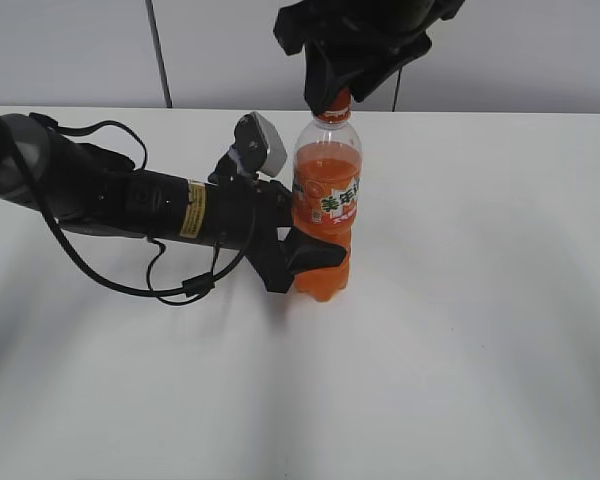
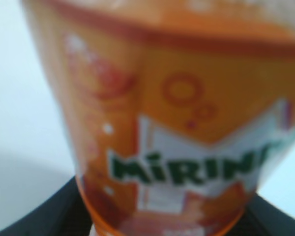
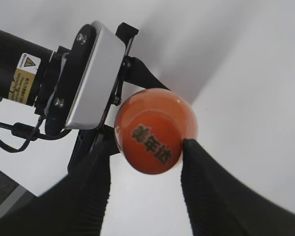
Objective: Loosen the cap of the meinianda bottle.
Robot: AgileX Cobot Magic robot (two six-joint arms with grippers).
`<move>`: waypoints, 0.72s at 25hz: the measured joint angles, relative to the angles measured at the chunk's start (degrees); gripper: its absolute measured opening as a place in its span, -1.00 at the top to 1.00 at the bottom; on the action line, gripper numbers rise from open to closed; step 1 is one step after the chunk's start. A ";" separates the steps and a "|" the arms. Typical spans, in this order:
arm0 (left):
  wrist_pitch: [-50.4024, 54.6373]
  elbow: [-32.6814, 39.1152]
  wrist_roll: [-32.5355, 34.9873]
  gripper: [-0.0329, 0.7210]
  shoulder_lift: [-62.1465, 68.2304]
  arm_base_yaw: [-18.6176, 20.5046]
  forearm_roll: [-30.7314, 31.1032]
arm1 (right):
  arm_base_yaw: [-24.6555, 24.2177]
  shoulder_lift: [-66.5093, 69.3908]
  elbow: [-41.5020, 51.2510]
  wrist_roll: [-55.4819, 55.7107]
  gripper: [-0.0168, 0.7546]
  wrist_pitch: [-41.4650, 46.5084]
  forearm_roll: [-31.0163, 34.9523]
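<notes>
The meinianda bottle stands upright mid-table, orange drink inside, with an orange-green-white label. My left gripper reaches in from the left and is shut on its lower body. In the left wrist view the blurred label fills the frame, and the left gripper's dark fingers show at the bottom corners. My right gripper comes down from above over the orange cap. In the right wrist view the printed cap sits between the right gripper's fingers, which close on its sides; the bottle shoulder shows below.
The white table surrounds the bottle. The left arm with its looping cable lies across the left half. The left wrist camera housing sits close beside the bottle neck. A grey wall runs behind the table.
</notes>
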 joint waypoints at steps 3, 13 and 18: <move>0.00 0.00 0.00 -0.19 0.00 0.00 0.00 | 0.00 0.00 0.00 0.00 0.04 -0.63 0.00; 0.00 0.00 0.00 -0.19 0.00 0.00 0.00 | 0.00 1.23 -0.21 0.00 0.04 -1.17 -0.34; 0.00 0.00 0.00 -0.19 0.00 0.00 0.00 | 0.00 1.23 -0.21 0.00 0.22 -1.24 -0.71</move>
